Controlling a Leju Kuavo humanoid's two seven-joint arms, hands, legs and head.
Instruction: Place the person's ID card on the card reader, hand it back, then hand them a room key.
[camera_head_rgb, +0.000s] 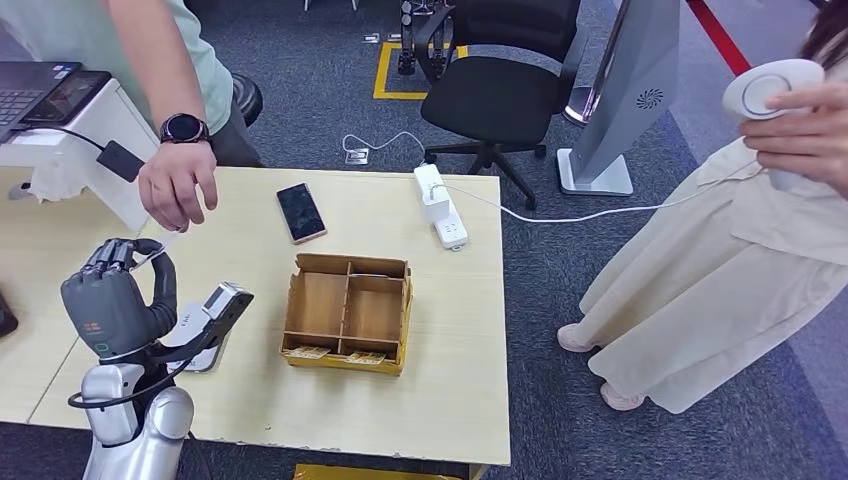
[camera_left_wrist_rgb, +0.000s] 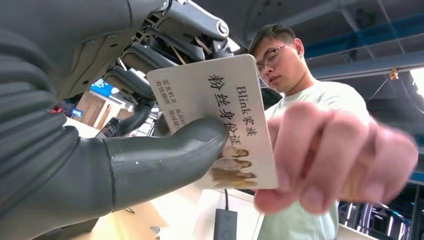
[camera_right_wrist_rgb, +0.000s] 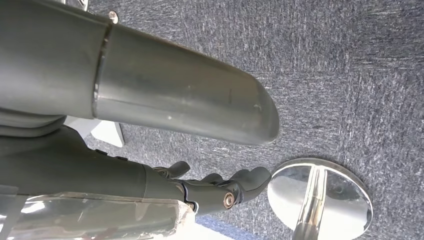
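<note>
My left hand (camera_head_rgb: 115, 300) is raised above the table's left edge and pinches the ID card (camera_left_wrist_rgb: 220, 115), a pale card with printed characters and a photo, between thumb (camera_left_wrist_rgb: 165, 157) and fingers. A person's hand (camera_left_wrist_rgb: 330, 150) grips the card's other end; from the head view that hand (camera_head_rgb: 178, 185), with a black watch, reaches down to my fingertips. The card reader (camera_head_rgb: 222, 303) stands on the table just right of my left hand. Room key cards (camera_head_rgb: 310, 352) lie in the front slots of a cardboard box (camera_head_rgb: 347, 268). My right hand (camera_right_wrist_rgb: 220, 187) hangs over grey carpet, holding nothing.
A phone (camera_head_rgb: 300, 212) and a white power strip (camera_head_rgb: 438, 205) lie on the far part of the table (camera_head_rgb: 455, 330). A second person (camera_head_rgb: 760, 230) stands at the right holding a white round device. An office chair (camera_head_rgb: 500, 80) stands behind the table.
</note>
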